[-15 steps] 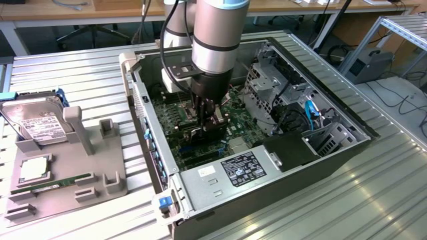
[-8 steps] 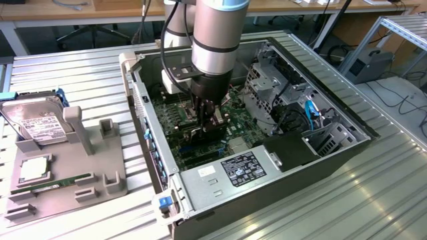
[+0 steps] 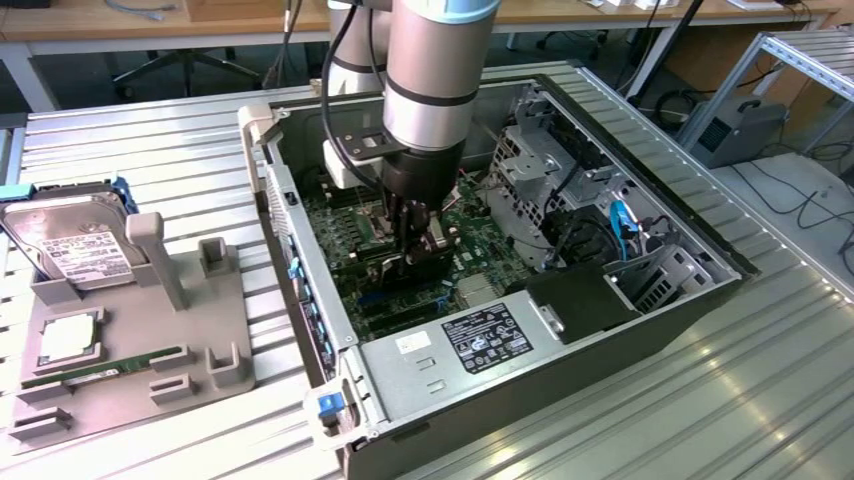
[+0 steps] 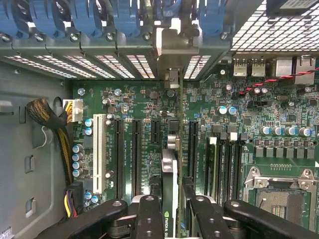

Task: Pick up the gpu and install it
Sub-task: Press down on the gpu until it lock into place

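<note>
gpu point(image 4: 170, 199) sits edge-on between the gripper point(image 4: 172, 209) fingers in the wrist view, a thin card with a green logo strip, running straight away from the camera toward the rear slot brackets point(image 4: 169, 45) of the case. the black fingers point(image 4: 149, 219) are closed partway onto the card from both flat sides, so the gripper has hold of the gpu; no gap shows between pads and card.

key relation: the card's long axis lies parallel to the black expansion slots point(image 4: 135, 154) on the motherboard point(image 4: 239, 124). it hangs directly below the gripper, lined up with the gap between the slot near the middle and the next slot toward the cpu socket point(image 4: 279, 194). its far end, with the silver bracket, points at the open metal bracket bay in the rear wall.

in the exterior view the arm point(image 3: 427, 100) reaches straight down into the open computer case point(image 3: 561, 360), gripper point(image 3: 416, 262) low over the board with the dark card point(image 3: 424, 265) below it. whether the card edge already touches a slot or hovers just above it is probably not settled from these angles; the lower edge is hidden by the fingers.

outside the case, on the exterior view's left, a grey holder point(image 3: 160, 350) carries a hard drive point(image 3: 74, 250) and a memory stick point(image 3: 114, 368), well apart from the gripper.
</note>
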You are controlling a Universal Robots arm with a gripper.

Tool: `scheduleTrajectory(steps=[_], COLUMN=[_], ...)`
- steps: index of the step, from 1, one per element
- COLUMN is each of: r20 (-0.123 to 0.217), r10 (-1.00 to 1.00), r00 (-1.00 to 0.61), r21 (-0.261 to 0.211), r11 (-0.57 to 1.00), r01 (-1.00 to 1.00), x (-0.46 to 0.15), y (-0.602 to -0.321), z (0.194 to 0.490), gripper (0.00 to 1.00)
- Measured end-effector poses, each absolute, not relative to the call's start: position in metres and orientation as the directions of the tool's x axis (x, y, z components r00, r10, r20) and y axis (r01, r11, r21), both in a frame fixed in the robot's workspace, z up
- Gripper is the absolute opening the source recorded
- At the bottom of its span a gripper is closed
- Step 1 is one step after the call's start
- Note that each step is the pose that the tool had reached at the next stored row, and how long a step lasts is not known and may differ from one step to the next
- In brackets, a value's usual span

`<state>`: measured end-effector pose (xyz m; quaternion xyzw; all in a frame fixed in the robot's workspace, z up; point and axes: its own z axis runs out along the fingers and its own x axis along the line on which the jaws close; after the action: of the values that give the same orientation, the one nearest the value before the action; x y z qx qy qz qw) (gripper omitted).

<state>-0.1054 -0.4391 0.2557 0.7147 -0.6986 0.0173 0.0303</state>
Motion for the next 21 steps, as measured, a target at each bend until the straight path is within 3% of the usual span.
scheduleTrajectory(steps=[16, 21], r20=[0.067, 0.067], r10=[-0.997, -0.997], r00=[0.023, 0.023], r21=[0.019, 0.019], r11=[-0.022, -0.022], r01=[-1.0, -1.0], x=[-0.105, -0.105], y=[-0.439, -0.439], z=[0.256, 0.268], gripper=[0.26, 0.26])
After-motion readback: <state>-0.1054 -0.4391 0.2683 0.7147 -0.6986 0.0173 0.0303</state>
